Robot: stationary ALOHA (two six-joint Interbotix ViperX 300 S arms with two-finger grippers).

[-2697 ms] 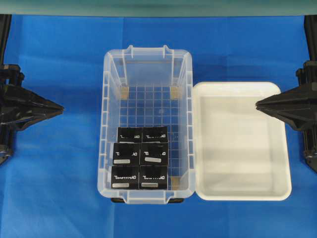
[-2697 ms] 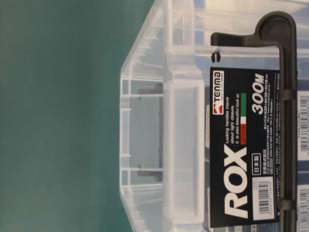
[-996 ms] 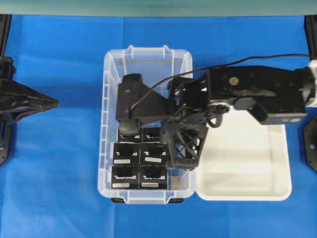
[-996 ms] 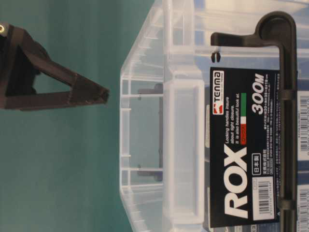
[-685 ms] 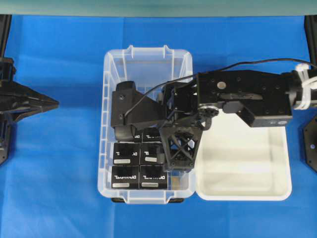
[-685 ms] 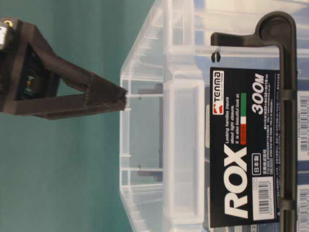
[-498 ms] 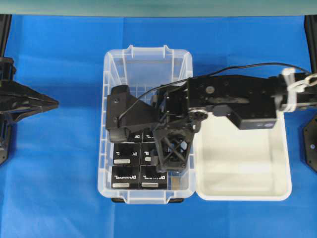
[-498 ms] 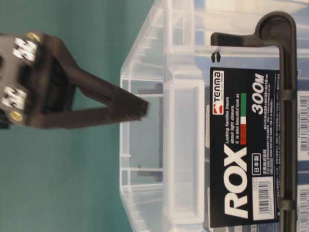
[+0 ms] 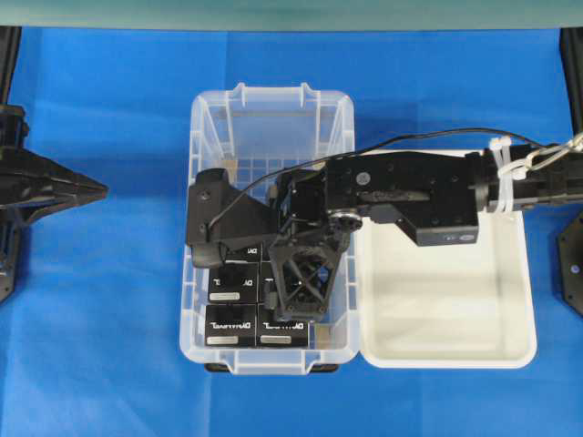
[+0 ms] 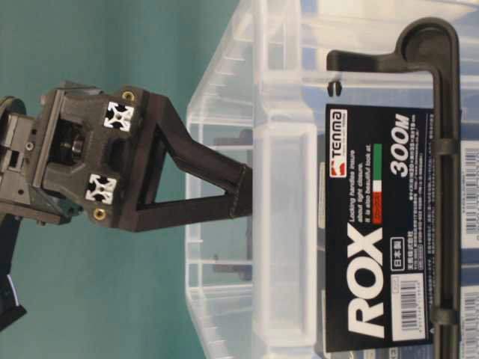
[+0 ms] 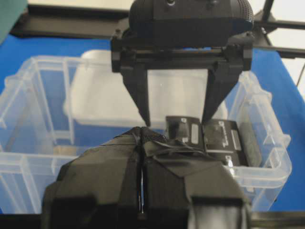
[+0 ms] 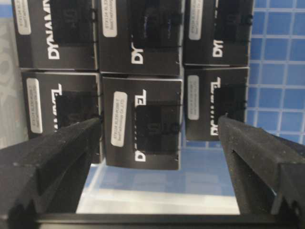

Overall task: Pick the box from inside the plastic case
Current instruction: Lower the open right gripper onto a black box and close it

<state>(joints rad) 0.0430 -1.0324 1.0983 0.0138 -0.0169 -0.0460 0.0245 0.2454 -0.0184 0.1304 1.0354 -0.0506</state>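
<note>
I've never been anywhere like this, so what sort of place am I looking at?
Most likely a robotics lab bench set up for practice runs. A blue cloth covers the table, two black robot arms face each other, and a clear plastic case of identical small black boxes sits beside a shallow white tray.

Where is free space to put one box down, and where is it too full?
Free: the white tray, bare beside the plastic case; also the case's far end, beyond the right gripper. Crowded: the case's near end, packed with black boxes.
</note>
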